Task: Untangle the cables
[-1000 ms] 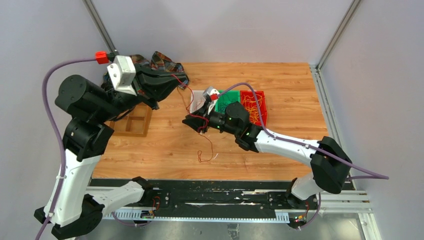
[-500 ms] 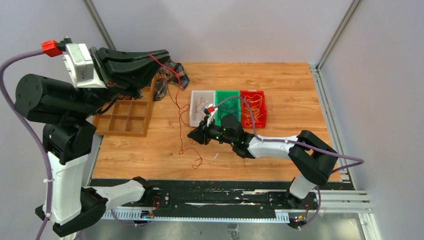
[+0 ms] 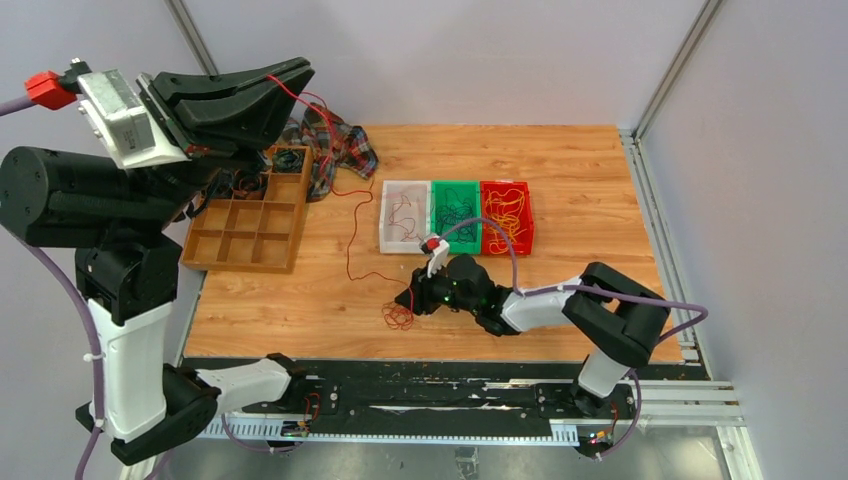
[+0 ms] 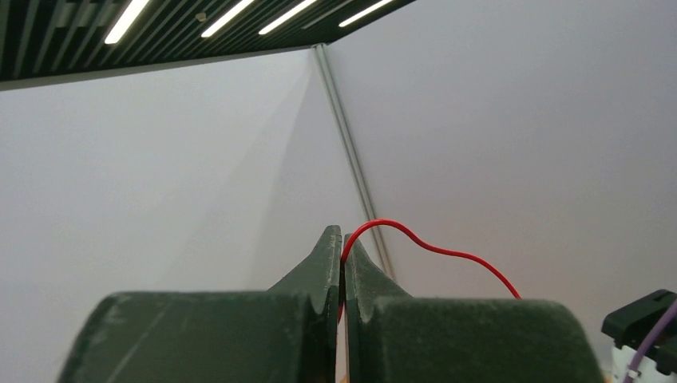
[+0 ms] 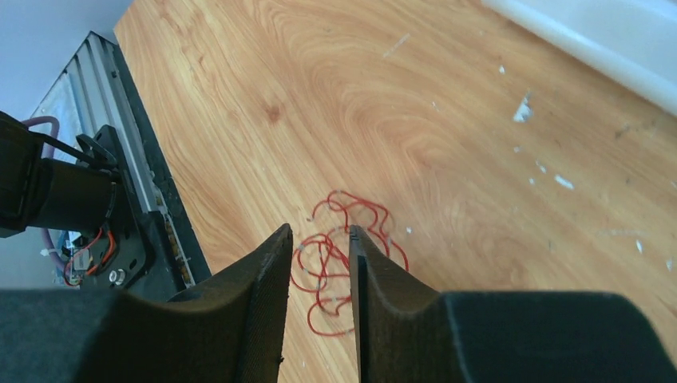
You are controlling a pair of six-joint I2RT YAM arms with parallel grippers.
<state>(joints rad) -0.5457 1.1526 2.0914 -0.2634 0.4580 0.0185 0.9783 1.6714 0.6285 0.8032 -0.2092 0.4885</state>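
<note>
Right hand [image 3: 404, 300] lower, over red cable [image 3: 398, 318]

Three bins: clear bin [image 3: 383, 215], green bin [image 3: 455, 183], red bin [image 3: 531, 215]; one wooden tray [image 3: 240, 265]; one plaid cloth [image 3: 340, 150]; one red cable [image 3: 398, 318] drawn out.

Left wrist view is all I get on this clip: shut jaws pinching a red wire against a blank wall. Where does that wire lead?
Observer: From above, the left gripper is high over the far left of the table, and the red cable hangs from its tip down to the tabletop.
Operator: And the other end?
Observer: It ends in a small red tangle lying near the table's front edge.
Operator: Is the right arm on it?
Observer: The right gripper is at the tangle with its jaws apart. Loops show between them, and nothing is gripped.
</note>
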